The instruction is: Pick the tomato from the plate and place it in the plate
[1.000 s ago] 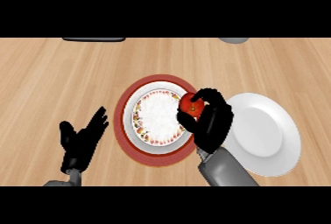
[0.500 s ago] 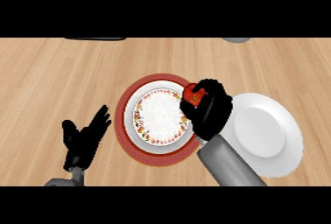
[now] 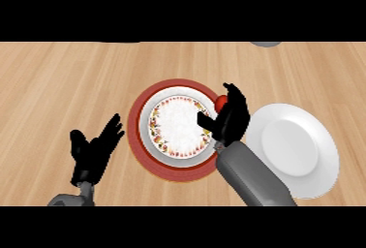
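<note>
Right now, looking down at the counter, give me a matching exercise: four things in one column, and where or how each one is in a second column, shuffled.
Things:
1. tomato
2. plain white plate
3. red-rimmed patterned plate
4. left hand

Places or states:
A. at the view's right, nothing on it
B. open, fingers up, at the view's lower left
C. behind the right hand, mostly hidden
D. in the middle of the wooden counter

Pairs: 1-C, 2-A, 3-D, 4-B
</note>
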